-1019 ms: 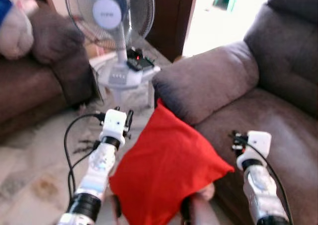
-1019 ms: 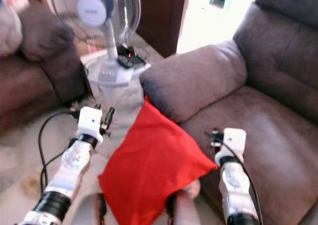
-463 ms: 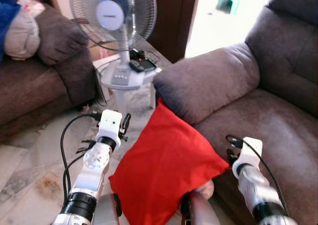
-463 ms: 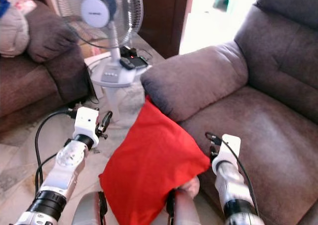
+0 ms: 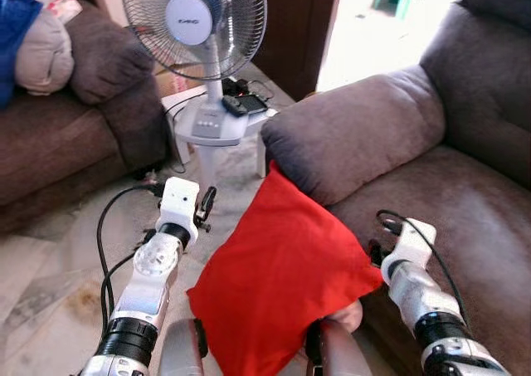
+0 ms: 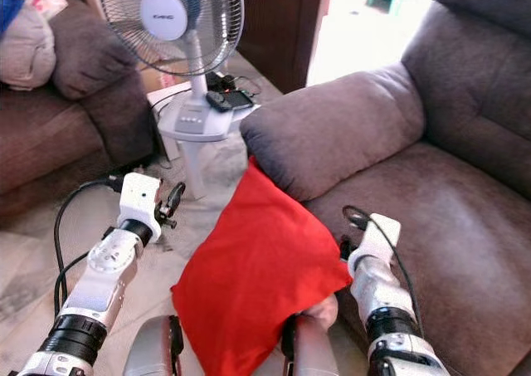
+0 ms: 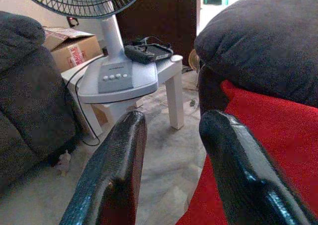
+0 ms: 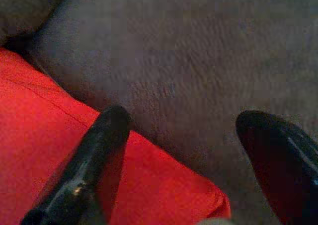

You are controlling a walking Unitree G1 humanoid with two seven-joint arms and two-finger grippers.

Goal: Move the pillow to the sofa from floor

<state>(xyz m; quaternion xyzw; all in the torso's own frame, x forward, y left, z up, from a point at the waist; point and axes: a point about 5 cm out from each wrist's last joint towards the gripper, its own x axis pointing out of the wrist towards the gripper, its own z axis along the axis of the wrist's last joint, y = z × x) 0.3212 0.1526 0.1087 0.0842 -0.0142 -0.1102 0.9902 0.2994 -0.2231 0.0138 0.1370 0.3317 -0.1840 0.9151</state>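
A red pillow (image 5: 278,285) stands tilted between my two arms, its top corner against the grey sofa's armrest (image 5: 357,135). Its lower end hangs down between two grey rounded parts at the bottom edge of the eye views. My left gripper (image 7: 171,120) hangs open just left of the pillow with nothing between its fingers, and the red cloth lies beside one finger (image 7: 233,160). My right gripper (image 8: 181,118) is open at the pillow's right corner, over the sofa seat (image 5: 465,202). One of its fingers (image 8: 94,150) lies against the red cloth.
A standing fan (image 5: 195,19) rests on a small white table (image 5: 220,131) straight ahead, with cables and a remote on it. A second brown sofa (image 5: 50,144) with bundled cloth stands on the left. Tiled floor lies between them. A bright doorway opens behind the armrest.
The view has shifted slightly. My right arm has drawn in toward the pillow's right corner. The left arm and the pillow hold about the same place.
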